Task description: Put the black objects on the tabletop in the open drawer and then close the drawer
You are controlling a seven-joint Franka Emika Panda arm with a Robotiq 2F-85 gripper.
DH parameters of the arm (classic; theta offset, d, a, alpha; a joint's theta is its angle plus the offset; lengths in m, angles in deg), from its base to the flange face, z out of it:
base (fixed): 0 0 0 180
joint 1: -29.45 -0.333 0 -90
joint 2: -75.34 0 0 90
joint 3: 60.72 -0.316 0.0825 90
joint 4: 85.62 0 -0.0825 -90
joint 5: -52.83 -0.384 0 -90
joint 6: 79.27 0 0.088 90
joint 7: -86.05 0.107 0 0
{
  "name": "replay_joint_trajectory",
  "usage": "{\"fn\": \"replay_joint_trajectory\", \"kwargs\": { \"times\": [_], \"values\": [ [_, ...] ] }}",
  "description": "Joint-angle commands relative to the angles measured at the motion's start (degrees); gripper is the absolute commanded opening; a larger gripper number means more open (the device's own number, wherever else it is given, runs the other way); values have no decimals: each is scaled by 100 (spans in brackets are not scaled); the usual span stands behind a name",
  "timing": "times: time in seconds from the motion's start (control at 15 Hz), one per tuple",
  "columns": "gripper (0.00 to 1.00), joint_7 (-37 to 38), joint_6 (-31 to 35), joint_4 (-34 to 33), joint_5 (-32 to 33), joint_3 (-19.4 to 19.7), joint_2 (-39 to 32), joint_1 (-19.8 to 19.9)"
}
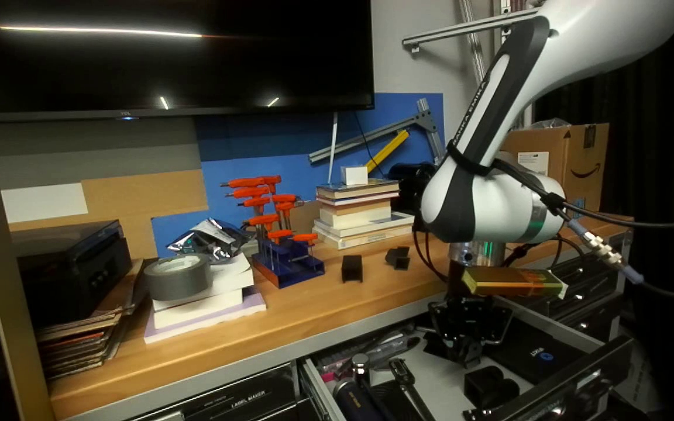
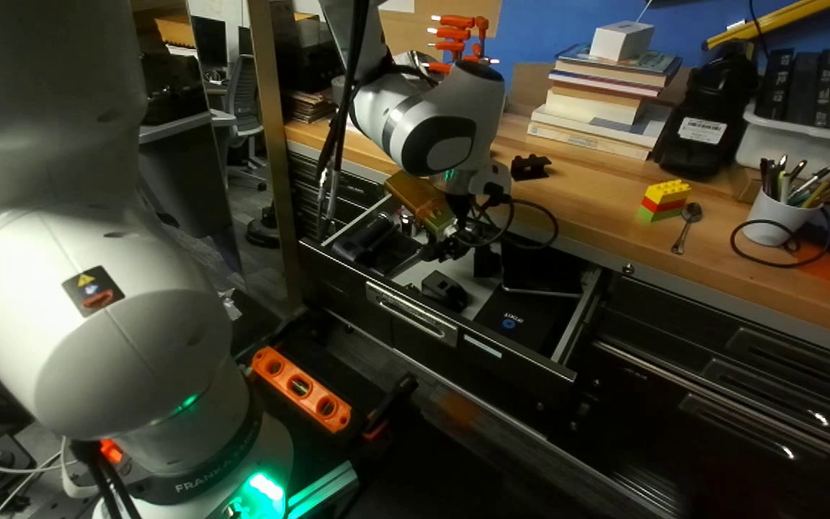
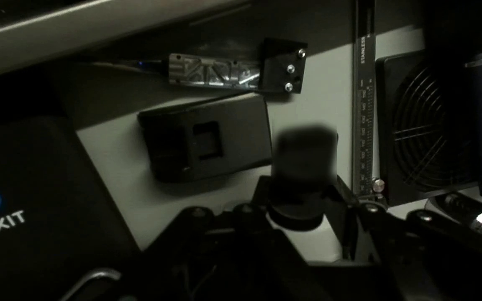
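One black block [image 3: 306, 154] in the grip of the tool [image 3: 303, 190], over the open drawer [image 2: 349, 275]

In the wrist view the block sits between the tool's fingers, which are clamped on it from two sides. How near its underside is to the drawer's bottom cannot be told. Just beside it in that view, free of the tool, a second block [image 3: 241, 133] with a square recess lies in the drawer. Around these are a black case [image 3: 44, 167], a caliper [image 3: 364, 125] and a fan [image 3: 414, 113]. On the table [image 1: 308, 298] sit a third block [image 1: 351, 268] and, near it, a fourth block [image 1: 397, 257]. Beside the third is a blue stand [image 1: 299, 266] of orange-handled hex keys [image 1: 264, 220]; behind both rises a stack of books [image 1: 357, 219]. Elsewhere on the table, in an exterior view, are toy bricks [image 2: 666, 202] and a spoon [image 2: 692, 212].
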Motion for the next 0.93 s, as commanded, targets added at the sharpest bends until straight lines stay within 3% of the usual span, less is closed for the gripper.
{"fn": "replay_joint_trajectory", "kwargs": {
  "times": [0.0, 0.33, 0.87],
  "values": [
    [22, -561, 790, 180, -470, -214, 33, 213],
    [22, -907, 1420, -84, -756, -417, -320, 447],
    [21, -1069, 1783, -360, -756, -516, -979, 803]
  ]
}}
